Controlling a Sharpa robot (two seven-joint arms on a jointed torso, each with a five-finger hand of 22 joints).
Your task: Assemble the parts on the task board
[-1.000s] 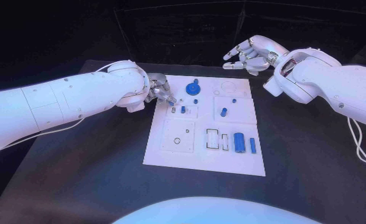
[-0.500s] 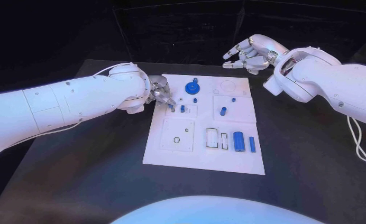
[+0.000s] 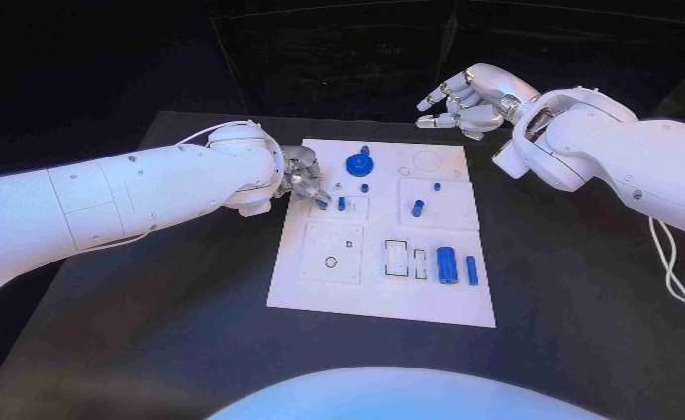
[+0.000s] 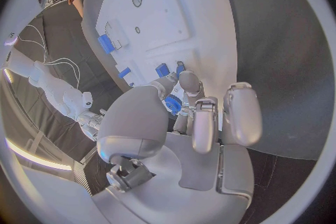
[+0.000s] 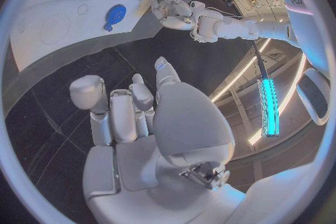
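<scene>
Left robot hand point(image 3: 303, 182) fingertips on small blue part point(image 3: 323, 204) at task board point(image 3: 342, 291) edge, grasp unclear, right robot hand point(image 3: 465, 103) loose, nothing held

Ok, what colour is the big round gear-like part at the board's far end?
Blue; the head view shows the round part best.

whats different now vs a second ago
The left hand has edged slightly further over the task board, its fingertips now by the small blue parts near the far-left corner. The right hand stays raised beyond the board, holding nothing. Parts unmoved, except the small blue one at the left fingertips.
</scene>
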